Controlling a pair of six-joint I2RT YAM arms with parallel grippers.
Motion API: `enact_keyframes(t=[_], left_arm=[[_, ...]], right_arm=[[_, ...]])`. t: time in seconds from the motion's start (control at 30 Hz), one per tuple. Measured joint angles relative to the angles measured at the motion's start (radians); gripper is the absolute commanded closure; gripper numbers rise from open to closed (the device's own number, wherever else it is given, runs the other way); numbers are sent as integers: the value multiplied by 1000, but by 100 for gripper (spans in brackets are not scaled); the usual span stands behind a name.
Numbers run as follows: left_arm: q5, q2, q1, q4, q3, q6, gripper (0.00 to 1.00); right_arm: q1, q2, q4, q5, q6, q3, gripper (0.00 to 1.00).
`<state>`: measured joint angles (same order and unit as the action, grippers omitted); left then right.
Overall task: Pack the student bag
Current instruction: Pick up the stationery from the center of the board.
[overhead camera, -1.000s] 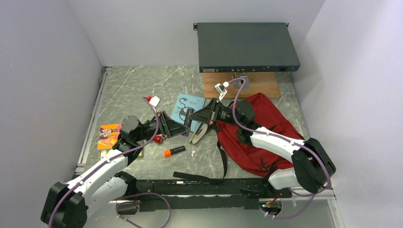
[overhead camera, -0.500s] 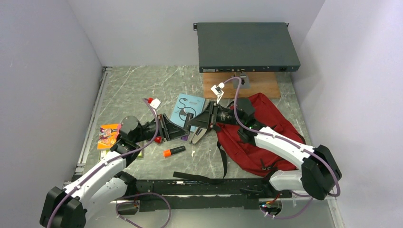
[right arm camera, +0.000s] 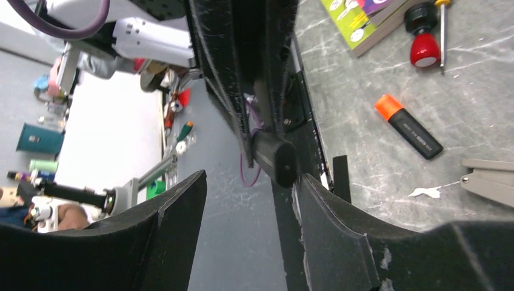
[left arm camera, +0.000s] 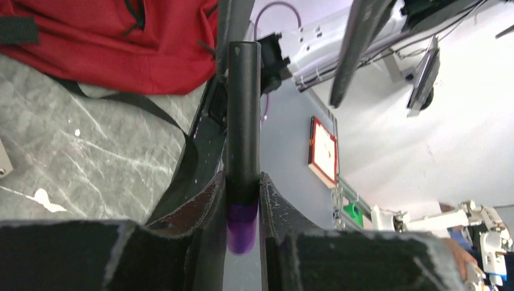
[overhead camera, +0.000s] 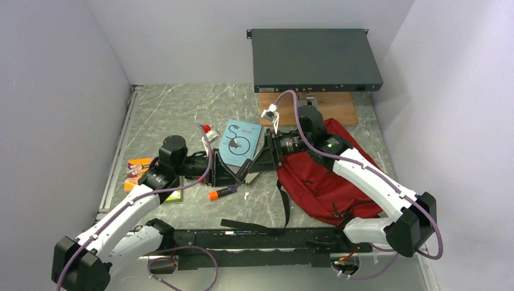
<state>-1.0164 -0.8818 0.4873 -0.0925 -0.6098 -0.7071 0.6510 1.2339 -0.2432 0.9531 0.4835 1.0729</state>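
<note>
Fingers of the left gripper are pressed onto a black marker with a purple end, pinching it just left of the backpack. The right gripper faces it from the backpack's side, its fingers spread wide with the marker's blunt end between them, not clamped. The dark red backpack lies slumped flat on the grey marble table, with a black strap trailing off its left edge toward the arm bases. A blue book lies left of the backpack and a little farther back. An orange-capped highlighter lies left of the backpack, nearer the bases. A wooden board sits just behind the backpack.
</note>
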Motion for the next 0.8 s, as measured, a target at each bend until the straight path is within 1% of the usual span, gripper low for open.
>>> enact_keyframes(t=[0.13,0.2,0.3,0.33,0.47,0.63,0.8], left_arm=[[-28,-20,24,125,-26,85,100],[-39,-20,39,151,-35,105,100],[-45,-28,57,177,-46,119,100],[-45,-32,64,182,-50,121,100],[-44,-35,91,192,-58,125,100],[-36,-29,116,210,-69,130,100],[-10,-16,158,212,-69,128,100]], right_arm=[[0,18,-69,55,-48,29,43],[0,24,-87,79,-58,32,45],[0,42,-113,103,-72,40,46],[0,44,-116,106,-72,40,47],[0,51,-116,127,-72,41,58],[9,53,-132,141,-81,41,64],[21,48,-158,140,-91,35,84]])
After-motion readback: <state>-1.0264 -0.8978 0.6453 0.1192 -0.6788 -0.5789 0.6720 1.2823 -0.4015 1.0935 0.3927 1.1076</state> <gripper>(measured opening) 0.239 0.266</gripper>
